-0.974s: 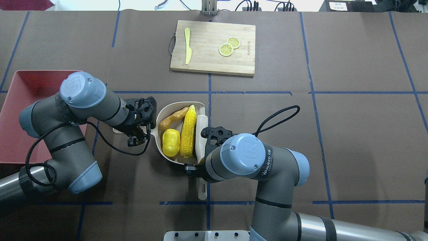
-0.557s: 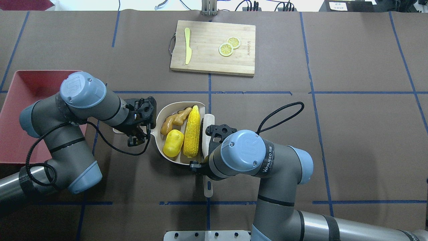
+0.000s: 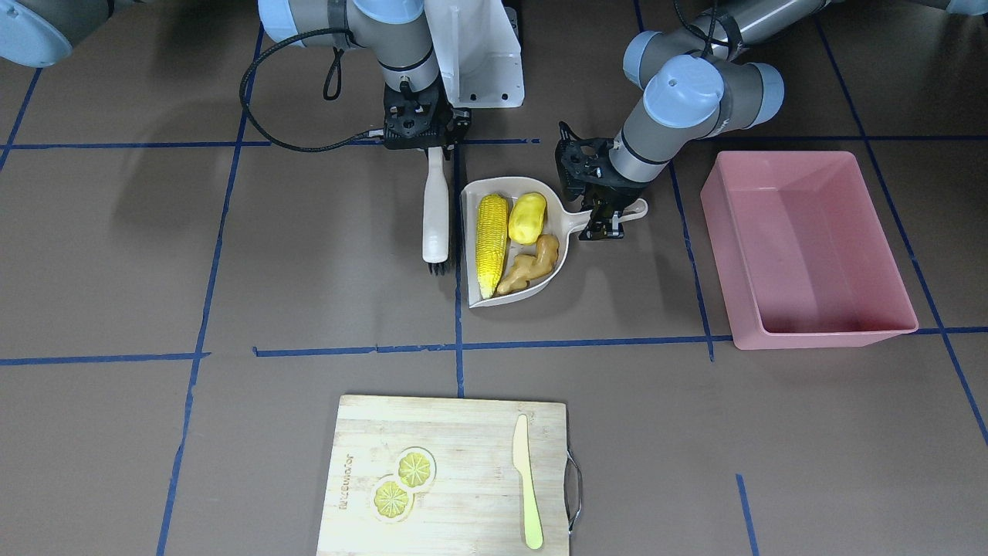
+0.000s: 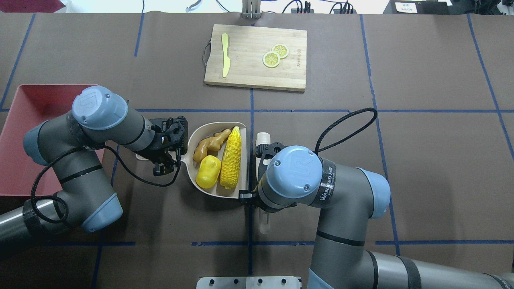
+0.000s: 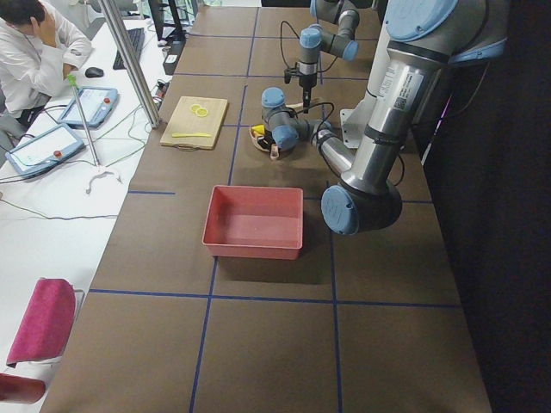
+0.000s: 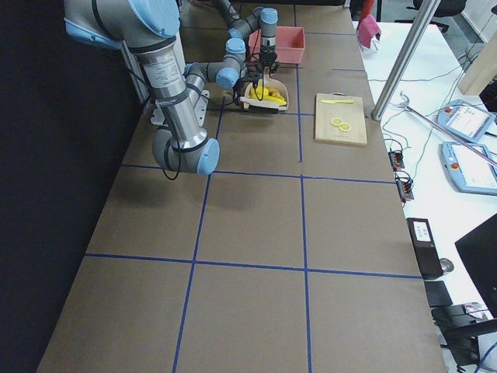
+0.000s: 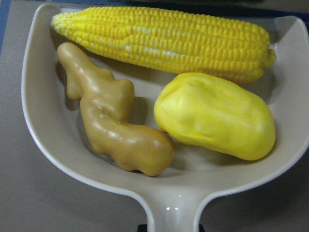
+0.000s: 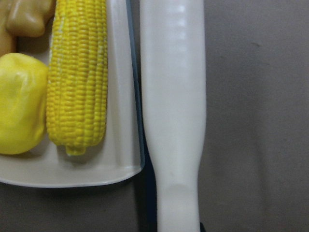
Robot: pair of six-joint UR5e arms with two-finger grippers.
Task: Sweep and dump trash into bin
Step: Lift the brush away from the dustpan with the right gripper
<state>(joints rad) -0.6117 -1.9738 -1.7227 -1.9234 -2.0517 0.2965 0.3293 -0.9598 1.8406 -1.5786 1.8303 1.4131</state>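
Three toy foods lie side by side in a beige dustpan (image 4: 199,132) on a brown table (image 4: 401,160). A long yellow corn cob (image 4: 231,158) lies flat along the pan's straight open edge. A smooth, yellow, oval potato (image 4: 208,171) lies just beside it, nearer the handle. A knobbly tan ginger root (image 4: 207,145) lies next to the potato, its thin end up against the corn. The bin (image 3: 830,337), a pink rectangular tub with sloping walls and a rim, stands open side up, apart from the pan, beyond its handle.

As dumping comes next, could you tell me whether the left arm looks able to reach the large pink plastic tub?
Probably yes: the tub stands close beside the left claw, and nothing lies between them.
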